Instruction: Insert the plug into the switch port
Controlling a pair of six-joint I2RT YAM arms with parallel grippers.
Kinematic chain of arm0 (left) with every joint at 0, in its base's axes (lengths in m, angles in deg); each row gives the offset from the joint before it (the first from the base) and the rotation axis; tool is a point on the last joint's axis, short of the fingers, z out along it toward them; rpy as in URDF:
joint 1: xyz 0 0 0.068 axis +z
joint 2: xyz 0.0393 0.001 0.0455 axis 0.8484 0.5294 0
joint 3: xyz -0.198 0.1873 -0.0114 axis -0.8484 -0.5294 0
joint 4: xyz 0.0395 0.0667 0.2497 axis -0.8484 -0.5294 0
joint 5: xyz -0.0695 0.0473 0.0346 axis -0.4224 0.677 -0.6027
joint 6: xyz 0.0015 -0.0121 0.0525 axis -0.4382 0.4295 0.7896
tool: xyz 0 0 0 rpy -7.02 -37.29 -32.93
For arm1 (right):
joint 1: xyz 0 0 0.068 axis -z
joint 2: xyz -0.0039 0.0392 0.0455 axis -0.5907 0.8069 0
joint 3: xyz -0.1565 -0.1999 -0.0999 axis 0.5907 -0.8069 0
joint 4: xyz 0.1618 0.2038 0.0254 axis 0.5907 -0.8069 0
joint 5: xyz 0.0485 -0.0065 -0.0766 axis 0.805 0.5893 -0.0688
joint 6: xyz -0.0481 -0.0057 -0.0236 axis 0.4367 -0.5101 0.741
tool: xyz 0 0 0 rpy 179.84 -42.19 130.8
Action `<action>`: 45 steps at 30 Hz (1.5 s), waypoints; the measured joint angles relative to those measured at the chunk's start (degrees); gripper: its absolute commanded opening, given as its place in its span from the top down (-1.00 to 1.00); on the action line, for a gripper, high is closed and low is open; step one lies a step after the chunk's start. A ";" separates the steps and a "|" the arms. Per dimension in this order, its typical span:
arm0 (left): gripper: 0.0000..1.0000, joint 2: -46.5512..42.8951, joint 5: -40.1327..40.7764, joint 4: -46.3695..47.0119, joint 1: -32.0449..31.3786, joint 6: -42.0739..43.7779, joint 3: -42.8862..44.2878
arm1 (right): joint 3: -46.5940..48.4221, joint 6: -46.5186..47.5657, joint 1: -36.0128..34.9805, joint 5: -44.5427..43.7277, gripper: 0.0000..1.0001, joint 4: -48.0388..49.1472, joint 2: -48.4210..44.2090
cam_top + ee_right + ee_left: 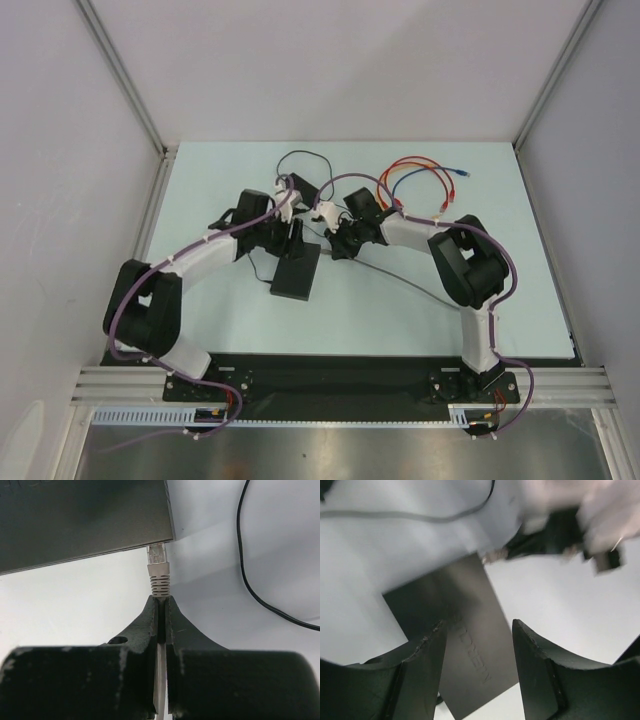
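On the left, the left gripper (477, 625) is hovering over the black box (455, 590), its jaws standing apart and holding nothing. The box is lying flat on the table (400, 320), near the middle. The plug (157, 560) is touching the box's narrow edge with its tip, close to a corner. The switch port is sitting along this edge but is not showing clearly, so I cannot tell if the plug is entering it. The right gripper (161, 600) is pinching the gray cable (160, 665) just behind the plug. A thin black cord (245, 570) is lying further right.

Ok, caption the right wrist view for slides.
Right tool shut on the cable behind the plug, its tip at the edge of the black switch.
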 measured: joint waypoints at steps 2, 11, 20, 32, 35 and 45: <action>-0.26 -1.97 2.93 1.86 -1.33 0.04 -4.48 | 0.00 -0.83 0.39 0.57 1.00 0.07 0.11; -0.26 -4.31 17.31 5.75 -14.69 0.74 -9.20 | 0.00 -3.50 0.96 3.28 1.00 0.55 0.66; -0.15 2.27 29.68 6.27 -16.06 1.49 -6.60 | -0.02 -3.65 1.53 4.63 1.00 0.17 0.72; -0.27 4.52 26.69 5.90 -14.16 0.98 -3.78 | 1.18 -3.63 3.17 4.94 1.00 -1.27 1.40; -0.43 2.38 20.98 5.35 -12.44 0.96 -3.80 | 3.72 -3.74 3.23 4.44 0.89 -2.03 2.89; -0.52 -8.15 4.92 1.97 -9.31 -2.08 1.31 | 8.07 -3.23 5.51 1.84 -0.33 -6.14 3.82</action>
